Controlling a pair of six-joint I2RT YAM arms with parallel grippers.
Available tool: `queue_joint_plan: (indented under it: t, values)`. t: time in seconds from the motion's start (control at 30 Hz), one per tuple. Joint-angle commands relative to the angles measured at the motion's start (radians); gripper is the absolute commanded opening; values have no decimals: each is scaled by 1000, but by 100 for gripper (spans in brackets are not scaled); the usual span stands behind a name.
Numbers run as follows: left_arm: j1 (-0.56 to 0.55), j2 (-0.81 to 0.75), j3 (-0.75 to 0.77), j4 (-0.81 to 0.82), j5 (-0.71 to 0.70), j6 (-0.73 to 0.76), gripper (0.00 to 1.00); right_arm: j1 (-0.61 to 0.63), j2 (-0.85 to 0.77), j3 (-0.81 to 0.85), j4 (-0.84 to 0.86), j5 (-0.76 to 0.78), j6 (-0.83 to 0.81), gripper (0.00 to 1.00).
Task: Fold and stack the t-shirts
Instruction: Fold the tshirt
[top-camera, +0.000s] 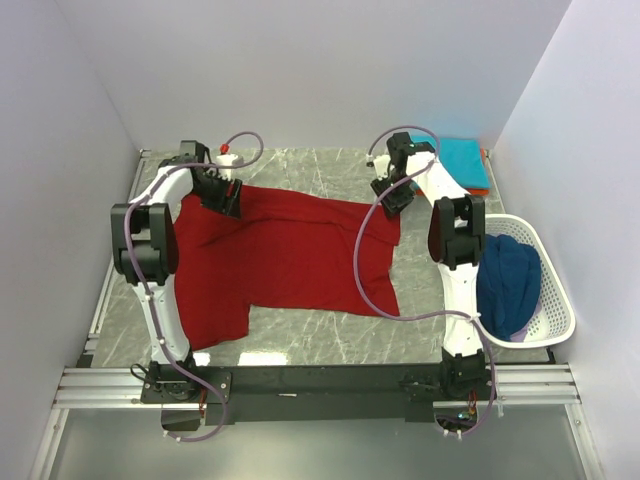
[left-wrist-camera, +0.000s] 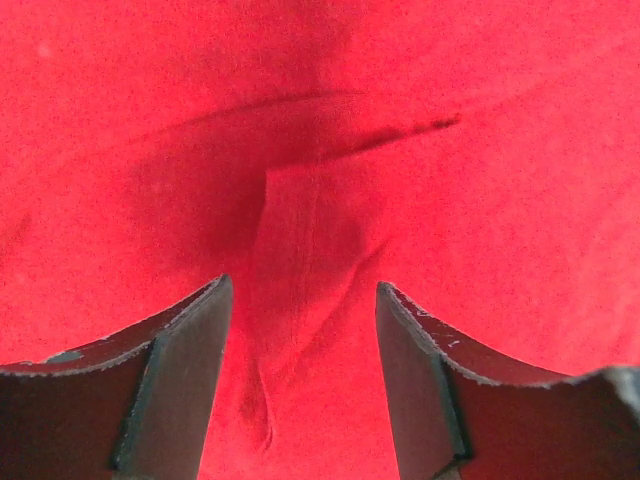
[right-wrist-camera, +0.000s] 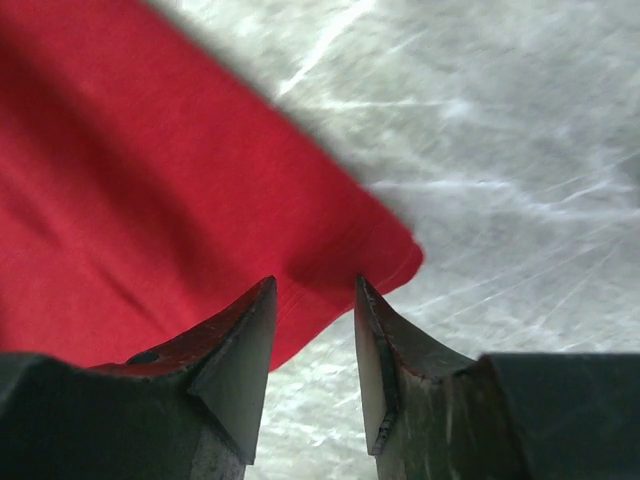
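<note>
Right now the soft dark red t-shirt (top-camera: 290, 255) lies spread on the grey marble table (top-camera: 330, 345). The left gripper (left-wrist-camera: 302, 285) and right gripper (right-wrist-camera: 315, 280) hang over its far corners, fingers apart, holding nothing. Closing too high could miss the cloth or bunch it.

Bright, even light; soft shadows crease the dark red t-shirt (left-wrist-camera: 450, 220); both wrist views blur nearby.

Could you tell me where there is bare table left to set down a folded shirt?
Bare table lies along the near edge, between the dark red t-shirt and the black rail, widest centre to right. A second strip runs behind the shirt, between the left gripper and right gripper. The right side is crowded: white basket, teal t-shirt.
</note>
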Motion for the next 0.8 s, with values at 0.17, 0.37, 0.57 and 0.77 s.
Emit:
queue_joint_plan:
  t: [0.17, 0.37, 0.57, 0.77]
  values:
    - [-7, 84, 91, 23, -8, -31, 61, -1, 68, 51, 66, 112, 34, 43]
    - [-7, 87, 113, -7, 73, -17, 41, 1, 89, 90, 70, 149, 45, 42]
    - [-7, 78, 125, -79, 126, 22, 17, -1, 114, 148, 69, 197, 49, 42]
    - [-7, 8, 75, -131, 167, 101, 0, -1, 108, 137, 85, 208, 48, 41]
